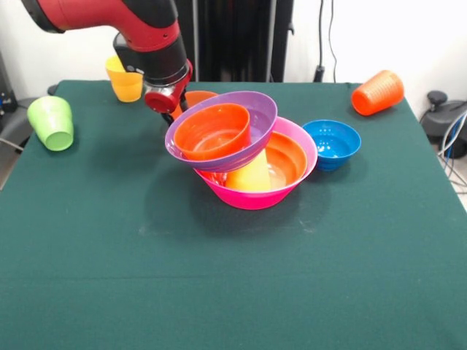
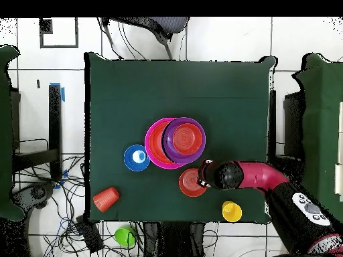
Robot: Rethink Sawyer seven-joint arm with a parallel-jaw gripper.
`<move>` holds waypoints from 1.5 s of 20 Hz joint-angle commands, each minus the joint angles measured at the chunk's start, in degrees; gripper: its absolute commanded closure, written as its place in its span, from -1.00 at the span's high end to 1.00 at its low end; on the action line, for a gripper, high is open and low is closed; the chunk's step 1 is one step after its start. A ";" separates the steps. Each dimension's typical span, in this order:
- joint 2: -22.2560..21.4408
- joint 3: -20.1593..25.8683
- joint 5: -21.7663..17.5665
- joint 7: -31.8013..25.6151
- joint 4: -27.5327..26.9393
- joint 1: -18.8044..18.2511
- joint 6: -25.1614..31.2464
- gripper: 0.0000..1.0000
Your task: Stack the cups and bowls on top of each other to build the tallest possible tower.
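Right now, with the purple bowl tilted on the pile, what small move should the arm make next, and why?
Probably ease the gripper onto the loose small orange bowl beside it: that bowl sits off the tower, and the purple bowl leans close by, so go slowly.

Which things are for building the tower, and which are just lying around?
For the tower: pink bowl, purple bowl, orange bowls, blue bowl, green cup, orange cup, yellow cups.
Just lying about: floor cables, neighbouring table.
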 commanded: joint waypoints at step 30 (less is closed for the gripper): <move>2.99 -9.27 -6.89 5.82 -7.98 8.08 0.47 1.00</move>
